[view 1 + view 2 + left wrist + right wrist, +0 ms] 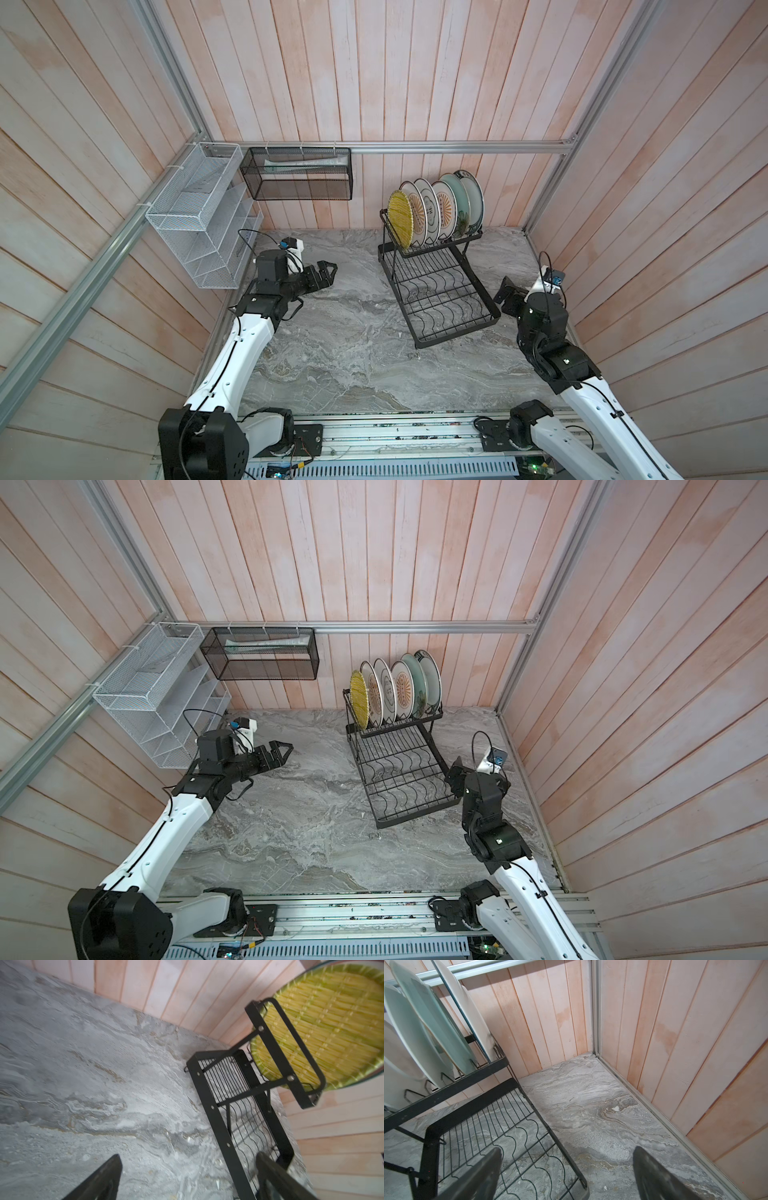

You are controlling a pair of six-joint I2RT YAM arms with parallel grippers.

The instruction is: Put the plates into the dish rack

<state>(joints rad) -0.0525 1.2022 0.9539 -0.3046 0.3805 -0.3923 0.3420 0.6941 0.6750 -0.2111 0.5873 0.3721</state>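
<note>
Six plates [436, 208] standing on edge in the top basket of the dish rack [459, 330], as far as I can see from here.
The yellow plate [400, 218] is at the left end of the row. My left gripper [330, 272] hangs over the bench [353, 353], well left of the rack, jaws apart and empty. My right gripper [501, 291] is just beside the lower tray's right corner, also spread and empty.

- Six plates [425, 1028] stand on edge in the upper tier of the dish rack [467, 1076].
- The right gripper [567, 1150], jaws wide apart: one over the rack's lower tray, one over the marbled tabletop [591, 1095].
</note>
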